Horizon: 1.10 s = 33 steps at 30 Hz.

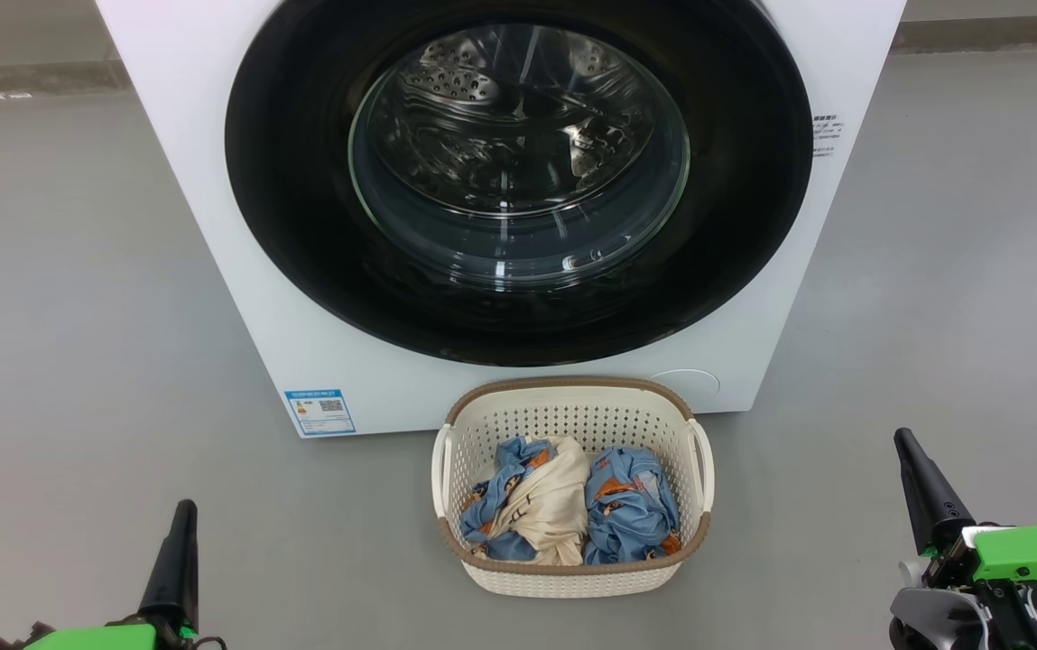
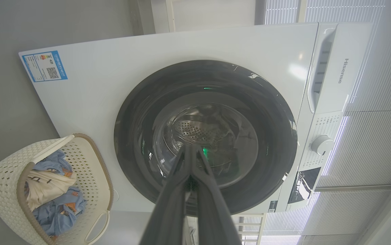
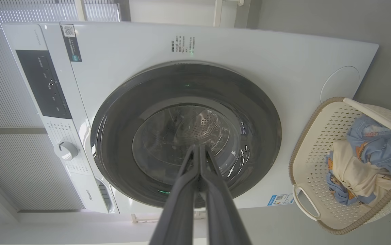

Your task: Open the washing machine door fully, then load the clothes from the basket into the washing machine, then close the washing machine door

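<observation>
As I look down through the head camera and begin at the far left, the left gripper [image 1: 183, 513] rises from the lower left corner over the grey floor [image 1: 67, 343]. Its two dark fingers are pressed together and carry nothing. The left wrist camera shows the same: the fingers [image 2: 175, 197] meet at their tips, and between them I see no object.

A little more to the right, the blue label [image 1: 320, 411] sits low on the front of the washing machine [image 1: 202, 208], near its left bottom corner. The white machine stands on the floor and takes the upper middle of the head view. The washing machine door [image 1: 301, 235] is slightly ajar, its right edge a little off the front. Its wide black rim is glossy, and through the clear glass I can see the steel drum [image 1: 455, 81] with its small holes.

Below the door, just in front of the machine, the basket [image 1: 572, 386] stands upright on the floor. I cannot tell if it touches the machine. The clothes [image 1: 563, 510] are all inside it: one cream piece in the middle, and light blue pieces with orange print at its left and right.

At the far right, the right gripper [image 1: 906, 444] comes up from the lower right corner, well apart from the basket. In the right wrist camera its fingers [image 3: 181, 197] are clenched tip against tip, with nothing held.
</observation>
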Motion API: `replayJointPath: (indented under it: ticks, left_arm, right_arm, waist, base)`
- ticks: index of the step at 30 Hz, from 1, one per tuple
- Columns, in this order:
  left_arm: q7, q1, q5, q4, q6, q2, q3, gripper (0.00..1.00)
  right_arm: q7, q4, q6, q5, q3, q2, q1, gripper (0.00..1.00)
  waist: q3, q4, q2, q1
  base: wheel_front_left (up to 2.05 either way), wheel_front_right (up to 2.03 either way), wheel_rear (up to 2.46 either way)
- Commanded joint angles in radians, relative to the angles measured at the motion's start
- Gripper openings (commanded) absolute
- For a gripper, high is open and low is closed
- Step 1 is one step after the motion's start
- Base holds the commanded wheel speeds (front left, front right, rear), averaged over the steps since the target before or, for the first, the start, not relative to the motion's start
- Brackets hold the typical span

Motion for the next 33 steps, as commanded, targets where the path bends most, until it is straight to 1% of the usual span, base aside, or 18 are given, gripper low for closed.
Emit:
replayJointPath:
  ticks: [1,33]
  left_arm:
    - [0.007,-0.043,0.009,-0.029,-0.002,0.011,0.035,0.0]
    - [0.012,-0.043,0.015,-0.029,-0.001,0.006,0.041,0.0]
  right_arm:
    - [-0.008,-0.03,0.002,0.011,0.021,-0.018,-0.037,0.0]
    - [-0.012,-0.031,0.002,0.015,0.026,-0.022,-0.037,0.0]
  waist:
    - [0.0,0.0,0.0,0.0]
    - [0.0,0.0,0.0,0.0]
  base:
    - [0.0,0.0,0.0]
    - [0.0,0.0,0.0]
